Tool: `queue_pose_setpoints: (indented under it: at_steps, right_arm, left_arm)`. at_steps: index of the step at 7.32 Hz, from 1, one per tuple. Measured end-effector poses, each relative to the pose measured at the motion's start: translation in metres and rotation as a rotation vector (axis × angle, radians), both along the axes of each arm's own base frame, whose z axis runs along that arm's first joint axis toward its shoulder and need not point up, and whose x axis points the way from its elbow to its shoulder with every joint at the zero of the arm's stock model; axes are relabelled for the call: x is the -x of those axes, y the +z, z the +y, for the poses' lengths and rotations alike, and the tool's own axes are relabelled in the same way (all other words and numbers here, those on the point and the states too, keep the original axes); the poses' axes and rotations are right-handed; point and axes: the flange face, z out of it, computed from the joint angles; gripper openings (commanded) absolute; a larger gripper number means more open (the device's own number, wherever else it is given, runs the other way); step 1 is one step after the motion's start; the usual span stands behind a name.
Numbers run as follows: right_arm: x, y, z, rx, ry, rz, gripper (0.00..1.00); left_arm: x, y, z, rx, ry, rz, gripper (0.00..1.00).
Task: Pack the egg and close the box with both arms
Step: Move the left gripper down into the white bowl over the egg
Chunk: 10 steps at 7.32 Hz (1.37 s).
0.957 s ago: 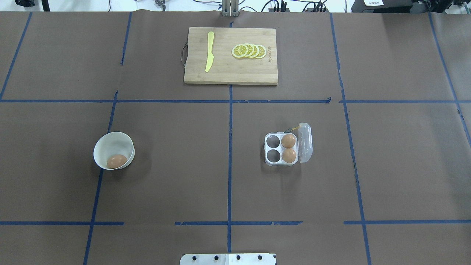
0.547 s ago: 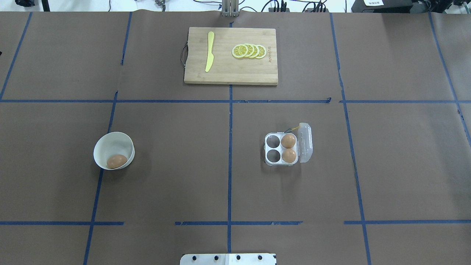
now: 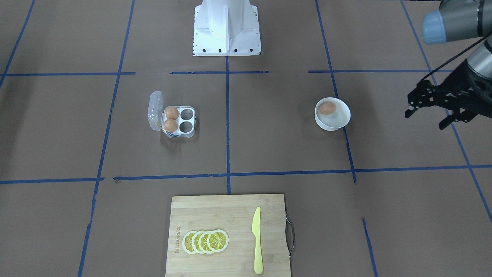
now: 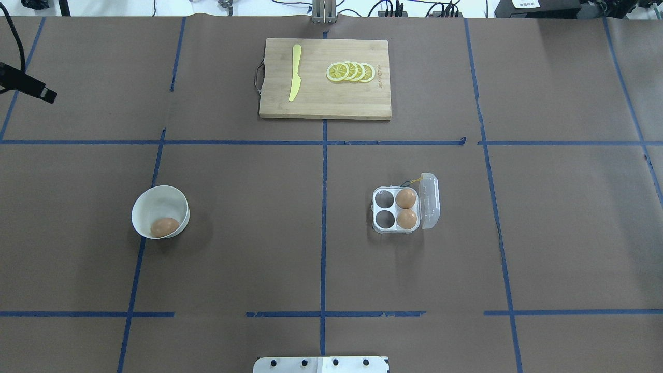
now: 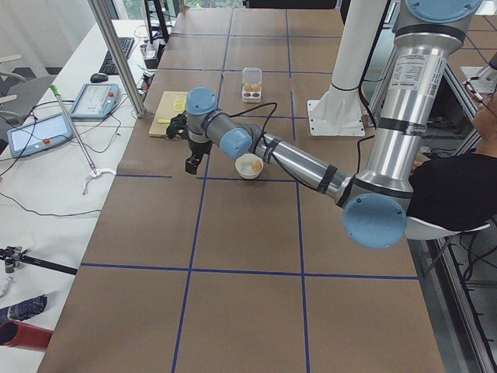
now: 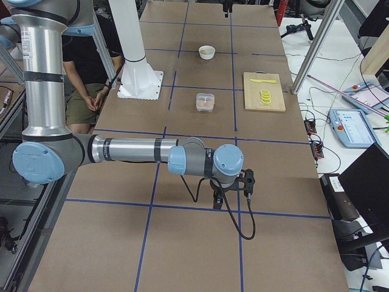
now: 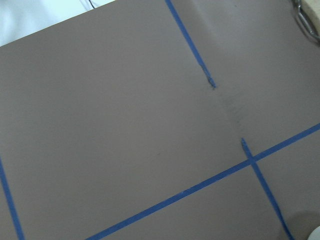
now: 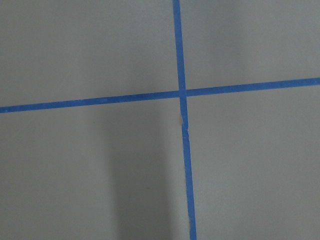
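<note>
brown paper (image 4: 570, 233) covers the bench (image 4: 233, 269). the egg (image 4: 164, 227) sits in the white bowl (image 4: 155, 203), far from the box (image 4: 374, 211) (lid (image 4: 430, 202) up, two cups (image 4: 385, 198) free). left claw (image 3: 427, 117) hangs spread wide, empty; right claw (image 6: 232, 196), the same. a hard squeeze could crack the egg.

"The table (image 4: 233, 259) is all dull brown, gridded with blue tape (image 4: 323, 207)."

"And there's a light-brown egg (image 4: 164, 227) in the white bowl (image 4: 155, 203). The box (image 4: 385, 219) is clear, its string (image 4: 409, 182) yellow."

"Yellow lemon slices (image 4: 350, 71) and knife (image 4: 295, 72) too, on the pale wooden board (image 4: 321, 106)."

"The left arm (image 3: 461, 13) is grey, capped pale blue; the left gripper (image 3: 425, 119) black."
</note>
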Motion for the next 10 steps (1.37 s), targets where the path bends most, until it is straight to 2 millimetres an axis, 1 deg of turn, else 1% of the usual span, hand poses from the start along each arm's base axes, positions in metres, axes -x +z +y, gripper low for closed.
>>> queue_pose_setpoints:
  at_steps: [1,2,4,5,6,8,10]
  right_arm:
    - [0.0,-0.006,-0.006,-0.013,0.0,0.004,1.0]
    - [-0.001,-0.011,-0.01,-0.024,0.0,0.007,1.0]
    - [-0.002,-0.004,-0.007,-0.018,-0.004,0.028,1.0]
    - [-0.002,0.0,-0.005,-0.018,-0.005,0.036,1.0]
    - [-0.003,0.002,-0.006,-0.027,-0.004,0.04,1.0]
    - [-0.002,0.002,-0.006,-0.036,0.0,0.039,1.0]
    - [-0.002,0.002,-0.007,-0.036,0.001,0.037,1.0]
  left_arm:
    - [-0.02,-0.003,0.021,0.053,-0.022,0.008,0.97]
    - [-0.039,-0.003,0.037,0.101,-0.038,0.023,0.95]
    - [-0.084,0.007,0.073,0.183,-0.09,0.057,0.92]
    - [-0.108,0.011,0.088,0.211,-0.109,0.065,0.88]
    - [-0.127,0.013,0.098,0.226,-0.11,0.065,0.84]
    - [-0.158,0.015,0.108,0.221,-0.086,0.052,0.84]
    - [-0.203,0.004,0.116,0.203,-0.029,0.053,0.83]
